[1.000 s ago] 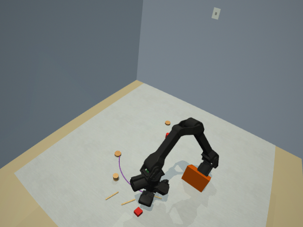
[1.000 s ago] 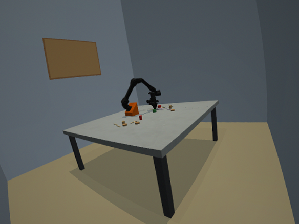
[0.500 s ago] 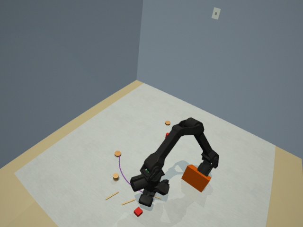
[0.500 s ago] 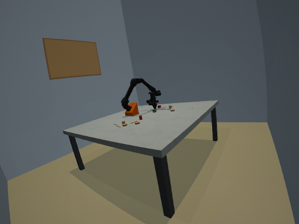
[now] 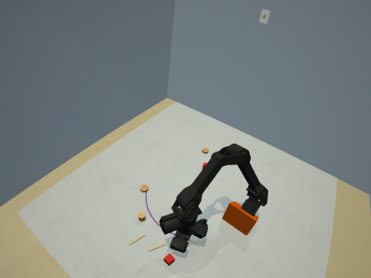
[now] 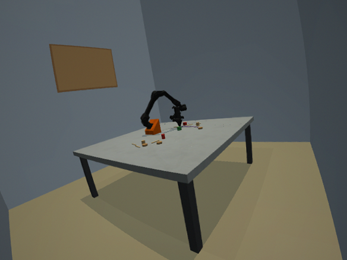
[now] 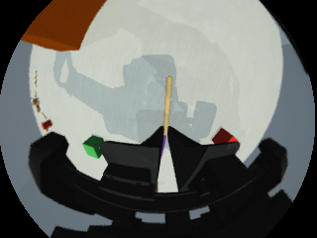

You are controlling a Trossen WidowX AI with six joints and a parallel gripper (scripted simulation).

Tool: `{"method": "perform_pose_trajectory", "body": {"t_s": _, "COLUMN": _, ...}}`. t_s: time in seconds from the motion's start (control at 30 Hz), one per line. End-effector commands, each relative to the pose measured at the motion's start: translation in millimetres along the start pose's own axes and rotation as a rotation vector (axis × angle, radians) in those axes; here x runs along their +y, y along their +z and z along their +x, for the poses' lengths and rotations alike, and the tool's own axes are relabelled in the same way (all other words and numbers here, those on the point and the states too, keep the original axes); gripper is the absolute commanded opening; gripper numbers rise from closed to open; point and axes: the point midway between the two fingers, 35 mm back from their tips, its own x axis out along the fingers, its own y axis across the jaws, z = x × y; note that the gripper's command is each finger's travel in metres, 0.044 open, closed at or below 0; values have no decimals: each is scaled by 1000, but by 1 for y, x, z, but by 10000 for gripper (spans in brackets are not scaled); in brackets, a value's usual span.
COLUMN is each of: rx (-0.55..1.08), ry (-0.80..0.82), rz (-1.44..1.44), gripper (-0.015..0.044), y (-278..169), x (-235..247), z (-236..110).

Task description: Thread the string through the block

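Note:
My gripper point(image 6: 180, 126) point(image 7: 164, 129) is low over the table, shut on the string's stick near its string end. The thin wooden stick point(image 5: 193, 240) point(image 7: 168, 101) points out ahead of the fingertips in the wrist view. The purple string point(image 5: 146, 204) point(image 7: 163, 144) meets the stick at the fingertips and curves back to the round wooden button point(image 5: 144, 187) point(image 6: 199, 127). A green block point(image 6: 179, 128) point(image 7: 93, 147) stands near the gripper; in the top view the arm hides most of it. I cannot make out a hole in any block.
A red cube point(image 5: 169, 259) point(image 7: 224, 136) and two loose sticks point(image 5: 137, 239) point(image 5: 156, 247) lie near the gripper. A wooden cylinder point(image 5: 141, 216) stands near the string. A red cylinder point(image 5: 204, 165) point(image 6: 162, 136) and another button point(image 5: 205, 150) are farther off. The orange base point(image 5: 239, 218) carries the arm.

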Motion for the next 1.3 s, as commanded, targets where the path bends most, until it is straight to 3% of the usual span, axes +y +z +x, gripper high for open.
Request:
{"method": "perform_pose_trajectory", "body": {"t_s": 0.0, "rx": 2, "ry": -7, "rz": 6, "gripper": 0, "y": -2, "x": -2, "z": -7}}
{"method": "perform_pose_trajectory", "body": {"t_s": 1.27, "rx": 0, "ry": -1, "rz": 0, "gripper": 0, "y": 0, "x": 0, "z": -49}}
